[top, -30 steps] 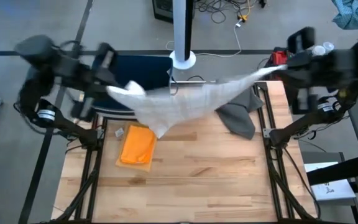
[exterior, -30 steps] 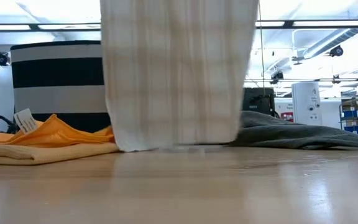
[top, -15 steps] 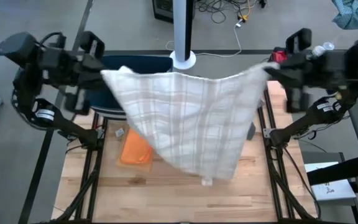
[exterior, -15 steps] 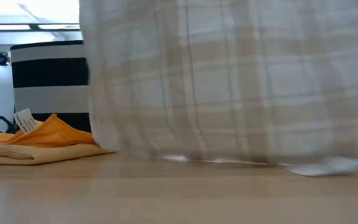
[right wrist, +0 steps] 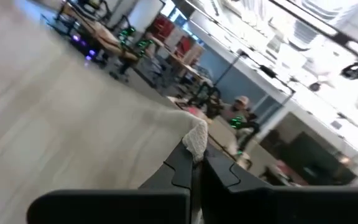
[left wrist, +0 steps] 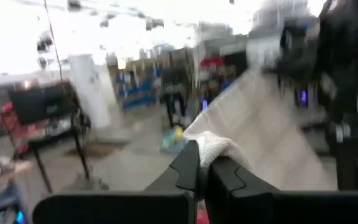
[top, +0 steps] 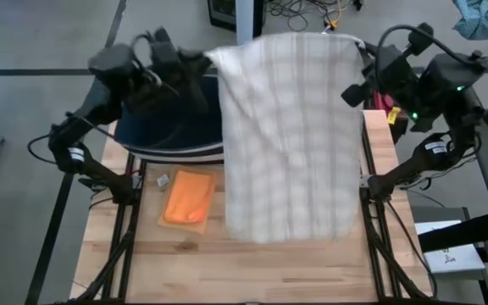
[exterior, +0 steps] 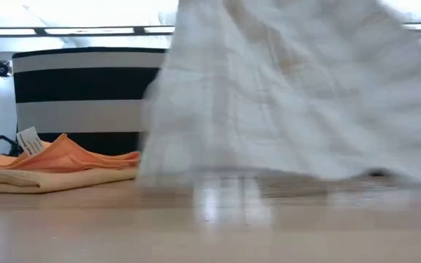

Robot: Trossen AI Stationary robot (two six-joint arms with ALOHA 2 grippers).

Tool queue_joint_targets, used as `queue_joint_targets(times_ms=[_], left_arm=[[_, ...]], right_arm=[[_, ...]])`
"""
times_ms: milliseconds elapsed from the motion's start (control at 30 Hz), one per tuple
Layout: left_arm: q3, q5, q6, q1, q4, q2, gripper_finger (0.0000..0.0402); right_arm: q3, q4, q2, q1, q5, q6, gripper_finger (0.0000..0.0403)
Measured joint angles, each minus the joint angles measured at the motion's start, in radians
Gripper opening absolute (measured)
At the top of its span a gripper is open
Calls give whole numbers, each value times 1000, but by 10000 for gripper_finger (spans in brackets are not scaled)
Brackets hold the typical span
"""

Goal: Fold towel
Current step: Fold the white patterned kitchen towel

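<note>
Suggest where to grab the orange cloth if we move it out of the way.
Take the orange cloth by its near short edge, coming straight down from above. It lies flat and folded on the table, with the hanging towel close along one side; the near end is bare and clear of it.

The towel (top: 286, 135) has swung from a bunched sag into a flat sheet, hanging down over the table (top: 252, 271). It now hides the grey cloth. Both grippers, left (top: 208, 58) and right (top: 358, 44), moved closer together, pinching its far corners.

We see a soft white cloth towel (top: 286, 135) with faint checks, a smooth orange cloth (top: 187, 196), and a shiny pale wood worktop (top: 252, 267)
</note>
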State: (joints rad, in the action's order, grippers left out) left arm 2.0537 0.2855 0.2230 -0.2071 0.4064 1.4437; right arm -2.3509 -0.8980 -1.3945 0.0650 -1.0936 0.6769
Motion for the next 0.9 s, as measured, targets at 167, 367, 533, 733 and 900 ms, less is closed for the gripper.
queue_joint_targets(times_ms=[167, 367, 533, 733, 900], left_arm=[[131, -122, 1, -11, 75, 6, 0], [284, -374, -90, -6, 345, -2, 0], [293, -504, -129, 33, 459, -13, 0], [289, -568, -125, 143, 488, -27, 0], [289, -565, -86, 236, 439, -29, 0]], right_arm=[[-4, 150, 30, -3, -2, 98, 2], [-6, 279, 89, 70, 259, 19, 2], [-6, 155, 119, 81, 599, -191, 2], [-5, -36, 135, 82, 892, -358, 2], [-5, 18, 149, 81, 1004, -424, 2]])
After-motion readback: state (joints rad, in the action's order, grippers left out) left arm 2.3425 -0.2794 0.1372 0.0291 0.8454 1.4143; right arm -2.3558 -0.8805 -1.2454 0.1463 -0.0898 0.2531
